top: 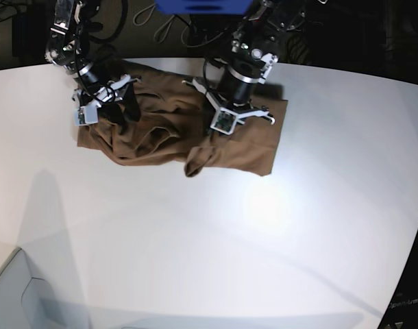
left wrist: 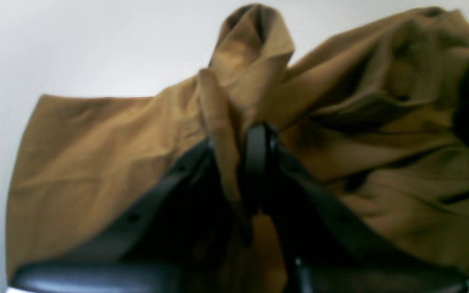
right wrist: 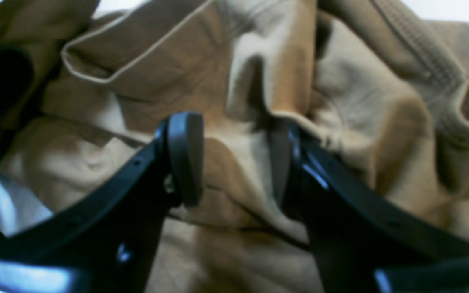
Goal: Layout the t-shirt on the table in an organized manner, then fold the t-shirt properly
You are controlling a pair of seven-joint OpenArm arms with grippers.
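Note:
The brown t-shirt [top: 161, 130] lies crumpled at the far side of the white table [top: 229, 240]. One flatter part reaches right to about [top: 264, 144]. My left gripper [left wrist: 234, 138] is shut on a raised fold of the t-shirt [left wrist: 96, 162] near its middle, and the cloth bunches up above the fingertips. My right gripper [right wrist: 234, 158] stands open over the rumpled left part of the t-shirt [right wrist: 360, 106]. Its two pads are wide apart and the cloth bulges up between them. A ribbed hem [right wrist: 421, 49] shows at the upper right.
Cables and dark equipment [top: 175, 27] crowd the space behind the table's curved far edge. A blue object [top: 202, 5] hangs above the arms. The table's near left corner drops off at a lower surface [top: 10, 288].

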